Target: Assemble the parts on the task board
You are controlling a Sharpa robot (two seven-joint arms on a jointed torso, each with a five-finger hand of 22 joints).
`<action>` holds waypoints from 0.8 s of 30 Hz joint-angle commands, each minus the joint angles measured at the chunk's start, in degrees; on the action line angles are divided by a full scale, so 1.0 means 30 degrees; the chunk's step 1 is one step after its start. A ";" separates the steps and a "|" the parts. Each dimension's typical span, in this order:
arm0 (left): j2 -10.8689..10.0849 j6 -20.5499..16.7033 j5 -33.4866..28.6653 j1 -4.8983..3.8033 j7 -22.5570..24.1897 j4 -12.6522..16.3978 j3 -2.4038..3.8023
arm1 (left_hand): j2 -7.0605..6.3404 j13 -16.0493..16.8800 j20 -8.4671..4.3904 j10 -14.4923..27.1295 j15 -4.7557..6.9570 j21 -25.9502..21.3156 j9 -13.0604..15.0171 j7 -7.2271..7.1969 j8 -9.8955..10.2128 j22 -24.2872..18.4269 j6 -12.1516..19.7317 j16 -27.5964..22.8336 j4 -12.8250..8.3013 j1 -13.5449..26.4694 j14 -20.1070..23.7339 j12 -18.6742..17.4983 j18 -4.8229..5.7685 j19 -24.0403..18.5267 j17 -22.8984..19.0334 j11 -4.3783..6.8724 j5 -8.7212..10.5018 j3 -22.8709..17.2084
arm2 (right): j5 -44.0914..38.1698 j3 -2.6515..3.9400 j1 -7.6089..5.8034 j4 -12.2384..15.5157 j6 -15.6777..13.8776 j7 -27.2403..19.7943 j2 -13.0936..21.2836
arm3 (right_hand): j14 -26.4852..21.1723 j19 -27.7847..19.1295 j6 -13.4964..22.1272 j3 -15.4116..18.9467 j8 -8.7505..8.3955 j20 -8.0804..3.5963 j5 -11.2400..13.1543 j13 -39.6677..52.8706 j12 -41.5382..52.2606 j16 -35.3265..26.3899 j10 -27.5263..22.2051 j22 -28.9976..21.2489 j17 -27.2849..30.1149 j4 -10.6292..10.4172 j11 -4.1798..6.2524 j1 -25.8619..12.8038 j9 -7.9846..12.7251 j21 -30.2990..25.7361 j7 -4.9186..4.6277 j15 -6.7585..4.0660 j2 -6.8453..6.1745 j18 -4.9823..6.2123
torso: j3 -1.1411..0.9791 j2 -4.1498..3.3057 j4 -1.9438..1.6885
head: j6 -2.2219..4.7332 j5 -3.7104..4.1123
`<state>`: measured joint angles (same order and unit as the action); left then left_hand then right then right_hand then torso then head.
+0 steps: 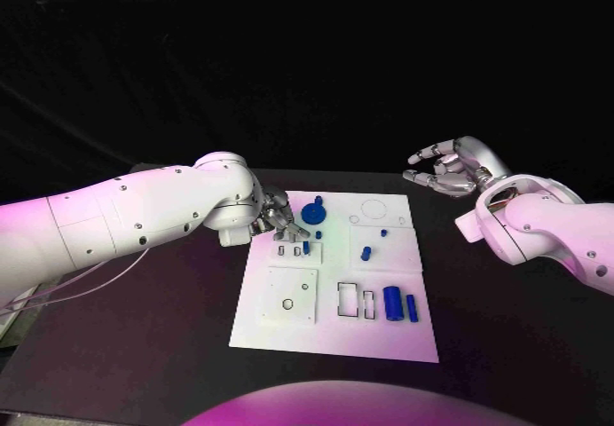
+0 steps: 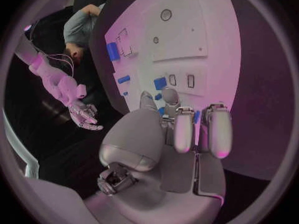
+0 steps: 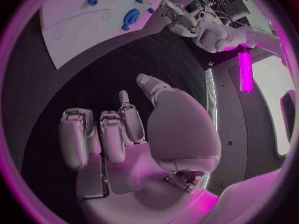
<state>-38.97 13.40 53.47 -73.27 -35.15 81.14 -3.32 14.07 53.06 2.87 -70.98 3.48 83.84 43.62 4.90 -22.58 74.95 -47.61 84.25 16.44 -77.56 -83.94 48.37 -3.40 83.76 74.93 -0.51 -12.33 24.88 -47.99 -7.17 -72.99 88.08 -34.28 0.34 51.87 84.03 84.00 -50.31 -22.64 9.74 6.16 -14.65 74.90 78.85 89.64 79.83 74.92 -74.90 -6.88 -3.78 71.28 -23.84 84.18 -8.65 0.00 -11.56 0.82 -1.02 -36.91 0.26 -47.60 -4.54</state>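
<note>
The white task board [image 1: 335,333] lies in the middle of the black table. My left hand [image 1: 279,224] reaches over the board's far left part. Its thumb and a finger [image 2: 169,97] hover over a small blue part [image 2: 159,97] beside two small slots [image 2: 181,79]. A round blue part [image 1: 315,213] lies right beside that hand. Two small blue parts [image 1: 366,252] lie mid-board, and two blue cylinders [image 1: 402,305] lie near the right edge. My right hand [image 1: 448,169] hangs raised off the board's far right corner, fingers apart and holding nothing.
A square plate with holes [image 1: 292,293] and rectangular cut-outs [image 1: 355,300] take up the near half of the board. Bare black table [image 1: 141,346] runs along both sides of the board.
</note>
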 commanded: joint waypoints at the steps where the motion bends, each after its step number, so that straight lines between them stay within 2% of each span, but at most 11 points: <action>1: 0.0191 0.0887 0.0059 -0.0057 -0.0595 -0.0100 -0.0033 | 0.0055 0.0140 0.0038 -0.0160 -0.0049 0.0181 0.0053 -0.0005 0.0000 0.1709 -0.0141 0.0222 0.0075 0.0259 -0.1667 0.0239 0.0412 0.0450 0.3539 0.0059 0.0112 0.0548 | -0.0007 0.0008 0.0000 -0.0033 0.0378 0.0162 -0.0035 | 0.1989 0.0696 -0.0020 -0.0138 0.0111 0.0015 -0.0114 0.0950 -0.0074 0.0119 -0.0153 0.4043 -0.5032 -0.0027 -0.0031 -0.0025 -0.0033 -0.0105 0.0037 -0.0007 -0.0178 0.0277 | 0.0007 -0.0003 0.0003 | -0.0049 -0.0016; 4: 0.0325 0.0864 0.0057 -0.0058 -0.0636 -0.0211 -0.0073 | 0.0065 0.0518 0.0033 -0.0345 -0.0033 0.0393 0.0123 -0.0040 -0.0068 0.2082 -0.0261 0.0445 0.0060 0.0305 -0.1714 0.0685 0.0489 0.0620 0.3731 0.0088 0.0066 0.0537 | -0.0007 0.0008 0.0001 -0.0057 0.0431 0.0189 -0.0057 | 0.1989 0.0666 -0.0020 -0.0160 0.0115 0.0014 -0.0137 0.0920 -0.0102 0.0119 -0.0179 0.4021 -0.5032 -0.0027 -0.0031 -0.0033 -0.0037 -0.0154 0.0037 -0.0007 -0.0182 0.0289 | 0.0011 -0.0002 0.0020 | -0.0083 -0.0027; 9: 0.0471 0.0832 0.0053 -0.0057 -0.0661 -0.0322 -0.0108 | 0.0042 0.1729 0.0009 -0.0918 -0.0002 0.0556 0.0328 -0.0088 -0.0173 0.2367 -0.0337 0.0660 0.0054 0.0358 -0.1755 0.2108 0.0542 0.0730 0.3914 0.0131 0.0006 0.0532 | -0.0007 0.0008 0.0006 -0.0093 0.0491 0.0221 -0.0085 | 0.1989 0.0641 -0.0021 -0.0171 0.0118 0.0014 -0.0147 0.0898 -0.0122 0.0119 -0.0198 0.4002 -0.5032 -0.0028 -0.0032 -0.0039 -0.0039 -0.0194 0.0038 -0.0008 -0.0185 0.0300 | 0.0027 -0.0017 0.0025 | -0.0094 -0.0012; 14: 0.0630 0.0839 0.0031 -0.0057 -0.0651 -0.0394 -0.0125 | 0.0063 0.2062 0.0000 -0.1043 0.0008 0.0639 0.0432 -0.0104 -0.0222 0.2512 -0.0354 0.0763 0.0063 0.0402 -0.1775 0.2498 0.0570 0.0790 0.4003 0.0144 -0.0001 0.0531 | -0.0008 0.0007 0.0013 -0.0127 0.0529 0.0246 -0.0119 | 0.1989 0.0610 -0.0030 -0.0211 0.0132 0.0013 -0.0177 0.0888 -0.0132 0.0119 -0.0205 0.3978 -0.5032 -0.0037 -0.0031 -0.0069 -0.0051 -0.0246 0.0038 -0.0009 -0.0190 0.0313 | 0.0001 -0.0020 0.0001 | -0.0124 0.0009; 24: 0.0969 0.0877 -0.0146 -0.0052 -0.0594 -0.0723 -0.0159 | 0.0092 0.2171 -0.0006 -0.1047 0.0012 0.0661 0.0513 -0.0111 -0.0244 0.2551 -0.0337 0.0804 0.0063 0.0449 -0.1782 0.2631 0.0576 0.0798 0.4038 0.0149 -0.0018 0.0528 | -0.0009 0.0006 0.0026 -0.0195 0.0645 0.0330 -0.0192 | 0.1989 0.0596 -0.0038 -0.0248 0.0144 0.0011 -0.0193 0.0873 -0.0146 0.0119 -0.0217 0.3967 -0.5032 -0.0043 -0.0028 -0.0089 -0.0061 -0.0271 0.0039 -0.0010 -0.0191 0.0319 | 0.0011 -0.0021 0.0005 | -0.0153 -0.0021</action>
<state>-36.26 15.02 53.47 -73.30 -36.89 79.11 -3.80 14.38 59.56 2.87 -73.74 3.47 85.64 45.11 4.70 -22.93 74.94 -48.25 86.49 16.44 -76.66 -83.94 56.08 -2.60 83.76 74.92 -0.01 -12.18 24.88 -47.87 -7.16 -72.93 87.51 -33.43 1.07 51.37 84.03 84.00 -50.31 -23.11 9.97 6.15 -14.86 74.95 78.64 89.64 79.63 74.91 -74.93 -7.03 -3.99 71.05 -23.94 83.70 -8.65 0.00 -11.79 0.82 -0.98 -36.99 0.27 -48.02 -4.57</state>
